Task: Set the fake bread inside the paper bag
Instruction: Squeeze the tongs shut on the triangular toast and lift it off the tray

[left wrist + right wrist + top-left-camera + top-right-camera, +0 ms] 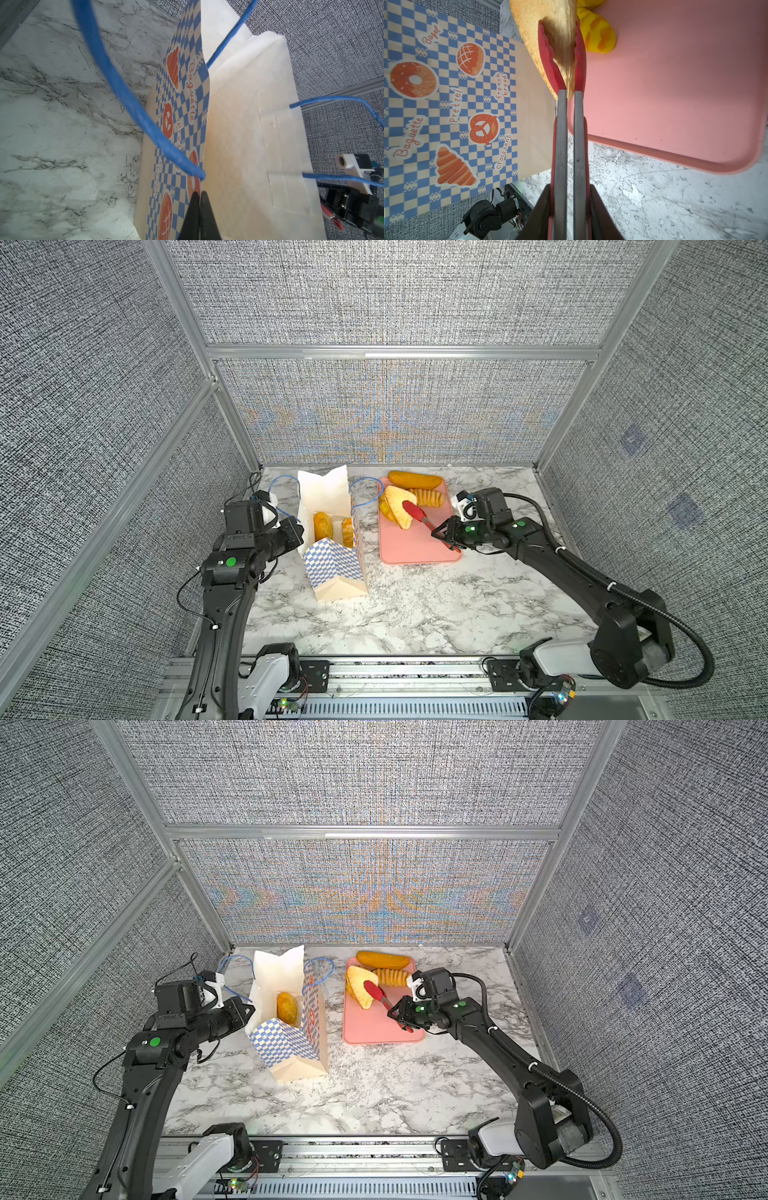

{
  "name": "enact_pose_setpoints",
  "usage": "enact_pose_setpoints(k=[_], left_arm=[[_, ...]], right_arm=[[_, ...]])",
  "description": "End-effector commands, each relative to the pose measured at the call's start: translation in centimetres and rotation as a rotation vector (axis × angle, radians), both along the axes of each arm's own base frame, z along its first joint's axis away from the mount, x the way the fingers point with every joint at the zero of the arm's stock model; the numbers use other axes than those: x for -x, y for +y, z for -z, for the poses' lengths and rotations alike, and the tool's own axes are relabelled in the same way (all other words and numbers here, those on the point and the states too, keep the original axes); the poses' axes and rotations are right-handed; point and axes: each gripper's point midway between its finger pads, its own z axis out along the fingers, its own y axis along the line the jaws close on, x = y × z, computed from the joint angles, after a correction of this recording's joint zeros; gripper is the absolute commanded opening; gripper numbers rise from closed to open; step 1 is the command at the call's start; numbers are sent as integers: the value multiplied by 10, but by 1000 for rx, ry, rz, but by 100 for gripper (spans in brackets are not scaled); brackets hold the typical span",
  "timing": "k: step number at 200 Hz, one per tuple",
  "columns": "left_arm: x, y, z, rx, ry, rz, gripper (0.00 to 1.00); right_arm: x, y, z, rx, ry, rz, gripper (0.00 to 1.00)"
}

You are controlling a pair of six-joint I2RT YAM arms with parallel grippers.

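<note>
So, the wrist views give what the top views can't. In the left wrist view the left claw [199,194] is seen pinched tight on the top edge of the paper bag [239,124], at the lower middle of the frame. A blue cord handle [116,83] is looped just past it. In both top views that pinch is mostly hidden behind the arm, left of the bag.

In the right wrist view the right claw [569,199] is seen clamped around the red tongs [561,135]. The tong tips are squeezed on both faces of the triangular sandwich [550,31] at the top of the frame. A yellow braided piece [600,39] is seen just beside it on the pink tray [675,83].

More of the layout is shown from above. The bag is stood open on the desk [415,605], left of centre, and an oval bun [322,526] plus an orange-striped piece [347,532] are seen inside it. In a top view only the bun [286,1007] can be made out inside, the rest being hidden by the bag wall. A long loaf [414,480] and a ridged roll [428,497] are seen lying at the tray's far end, upper middle of the frame.

The sandwich is held at the tong tips, up and to the left of the right claw in both top views. It's tilted on edge over the tray's left part, near the bag's mouth but apart from it. Whether it's touching the tray can't be told.
</note>
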Motion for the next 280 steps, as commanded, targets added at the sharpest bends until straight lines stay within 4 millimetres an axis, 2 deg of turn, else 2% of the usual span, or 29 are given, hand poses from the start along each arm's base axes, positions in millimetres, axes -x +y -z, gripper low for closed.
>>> enact_pose_setpoints(k=[1, 60, 110, 157, 220, 280], left_arm=[[0, 0, -4, -2, -10, 3, 5], [2, 0, -8, -4, -18, 0, 21], [5, 0, -13, -6, -28, -1, 22], [4, -1, -11, 5, -23, 6, 17], [3, -3, -12, 12, -26, 10, 4], [2, -3, -11, 12, -24, 10, 2]], right_arm=[[1, -4, -13, 26, -43, -14, 28], [4, -10, -43, 39, -100, -10, 28], [7, -15, -69, 48, -155, -5, 28], [11, -17, -88, 37, -189, -6, 29], [16, -23, -120, 29, -261, 11, 29], [19, -27, -137, 24, -298, 23, 29]])
